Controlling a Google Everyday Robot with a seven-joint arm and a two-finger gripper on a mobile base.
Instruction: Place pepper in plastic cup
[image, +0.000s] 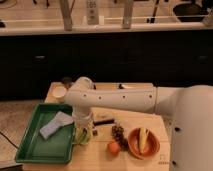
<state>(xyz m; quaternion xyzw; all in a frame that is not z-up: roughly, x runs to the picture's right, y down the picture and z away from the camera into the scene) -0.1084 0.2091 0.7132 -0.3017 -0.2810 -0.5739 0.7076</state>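
The plastic cup (82, 134) looks greenish-yellow and stands on the wooden table (100, 159), against the right rim of the green tray. My gripper (83, 123) hangs from the white arm directly above the cup, at or just inside its mouth. The gripper and the cup's tint hide the pepper, and I cannot pick it out as a separate shape.
The green tray (30, 150) holds a grey-blue cloth (56, 125). An orange fruit (114, 147), dark grapes (118, 132) and an orange bowl (150, 149) with a banana piece (143, 138) lie to the right. A pale white cup (59, 91) stands at the back left. A dark flat item (105, 121) lies mid-table.
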